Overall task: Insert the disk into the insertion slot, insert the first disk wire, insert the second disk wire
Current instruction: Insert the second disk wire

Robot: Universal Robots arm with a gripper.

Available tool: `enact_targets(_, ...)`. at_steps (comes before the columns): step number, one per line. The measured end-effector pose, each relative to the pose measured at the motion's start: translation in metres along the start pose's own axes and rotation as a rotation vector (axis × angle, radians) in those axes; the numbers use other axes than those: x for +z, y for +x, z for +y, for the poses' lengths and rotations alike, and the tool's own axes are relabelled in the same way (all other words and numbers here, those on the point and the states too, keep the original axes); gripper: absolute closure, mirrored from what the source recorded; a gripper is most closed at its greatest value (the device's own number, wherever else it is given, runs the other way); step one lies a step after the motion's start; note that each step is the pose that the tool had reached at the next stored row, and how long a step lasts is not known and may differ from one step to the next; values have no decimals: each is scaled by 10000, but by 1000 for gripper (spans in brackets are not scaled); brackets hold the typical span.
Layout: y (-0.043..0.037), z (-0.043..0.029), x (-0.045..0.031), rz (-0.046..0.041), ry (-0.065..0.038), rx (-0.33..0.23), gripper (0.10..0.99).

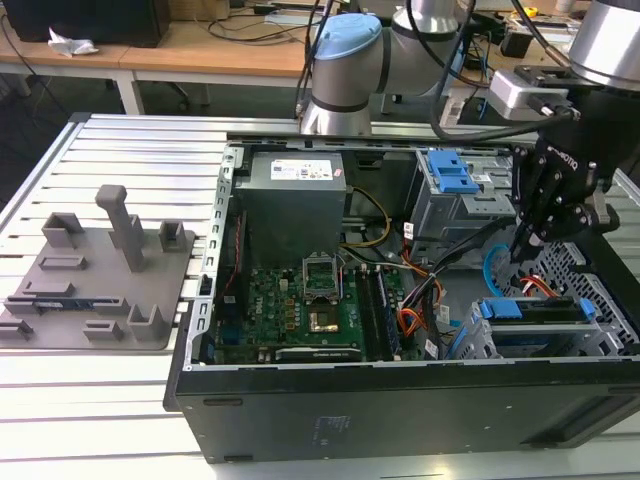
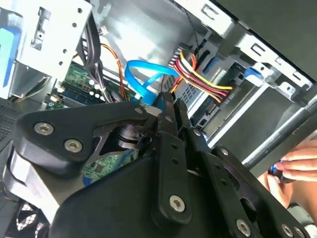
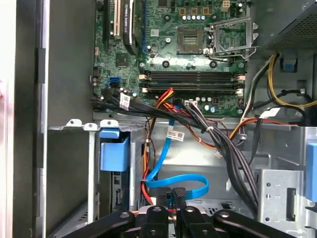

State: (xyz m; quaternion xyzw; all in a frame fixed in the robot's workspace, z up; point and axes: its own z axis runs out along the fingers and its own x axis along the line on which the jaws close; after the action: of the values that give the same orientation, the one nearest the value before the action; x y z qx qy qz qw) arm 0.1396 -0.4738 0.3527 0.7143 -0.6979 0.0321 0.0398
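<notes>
We see the black gripper lowered into the open black computer case, its jaws closed on the black connector of the flat light-blue data cable. The silver-grey hard drive in its bright blue plastic carrier already sits inside the grey perforated sheet-metal drive cage, at about five o'clock from the gripper in the exterior view. The green motherboard lies at nine o'clock.

Slatted metal worktable, wooden desks behind, dark floor
</notes>
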Motion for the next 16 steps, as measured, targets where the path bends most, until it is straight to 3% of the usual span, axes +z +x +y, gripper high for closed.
enact_targets(1, 29, 1, 3, 1, 0, 1, 925)
enact_targets(5, 300, 6, 30, -1, 0, 1, 925)
enact_targets(8, 326, -45, 25, -101, 1, 13, 925)
enact_targets(16, 331, -75, 2, -183, -34, 401, 925)
